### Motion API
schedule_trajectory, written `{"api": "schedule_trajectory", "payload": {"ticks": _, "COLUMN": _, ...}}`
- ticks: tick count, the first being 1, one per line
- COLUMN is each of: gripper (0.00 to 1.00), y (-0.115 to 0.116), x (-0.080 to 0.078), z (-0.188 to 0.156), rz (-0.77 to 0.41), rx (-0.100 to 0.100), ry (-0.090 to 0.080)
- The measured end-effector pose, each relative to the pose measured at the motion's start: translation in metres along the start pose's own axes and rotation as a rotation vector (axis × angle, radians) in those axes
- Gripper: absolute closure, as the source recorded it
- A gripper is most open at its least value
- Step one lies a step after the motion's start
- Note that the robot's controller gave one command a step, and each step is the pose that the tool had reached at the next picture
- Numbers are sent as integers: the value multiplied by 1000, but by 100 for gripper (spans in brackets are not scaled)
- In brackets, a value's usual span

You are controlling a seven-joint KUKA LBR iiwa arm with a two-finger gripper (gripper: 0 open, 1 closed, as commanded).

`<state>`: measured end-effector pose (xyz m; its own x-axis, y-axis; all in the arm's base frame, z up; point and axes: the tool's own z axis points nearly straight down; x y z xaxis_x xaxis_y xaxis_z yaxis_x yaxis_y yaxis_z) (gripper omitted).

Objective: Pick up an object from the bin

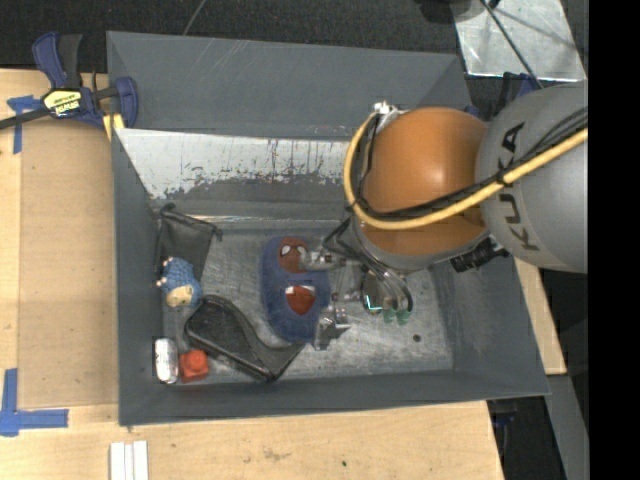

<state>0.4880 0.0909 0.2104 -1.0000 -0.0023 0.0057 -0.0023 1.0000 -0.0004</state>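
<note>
Jaws spread against the right edge of a blue plush toy (pixel 285 308), with a black flat thing (pixel 228 336) touching it on the left.

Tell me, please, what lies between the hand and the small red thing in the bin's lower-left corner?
In the camera view, a flat black thing lies between the hand and the red thing.

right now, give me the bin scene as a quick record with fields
container: grey metal bin
arm: enters from the right, orange cover over its wrist
gripper: low in the bin's middle, at the right edge of the blue soft thing
nearest thing: blue soft thing, rounded, red-brown patches
left of it: black handled thing, lying flat
far left: blue-and-tan figure
lower left corner: white piece, red piece
held: cannot tell
</note>
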Motion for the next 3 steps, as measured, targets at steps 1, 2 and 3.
{"api": "schedule_trajectory", "payload": {"ticks": 1, "gripper": 0, "y": -29, "x": -71, "z": 123, "rz": 58, "rx": -5, "ry": -10}}
{"api": "schedule_trajectory", "payload": {"ticks": 2, "gripper": 100, "y": -29, "x": -73, "z": 122, "rz": 60, "rx": -7, "ry": -14}}
{"api": "schedule_trajectory", "payload": {"ticks": 3, "gripper": 100, "y": -32, "x": -81, "z": -27, "rz": 71, "rx": -2, "ry": -18}}
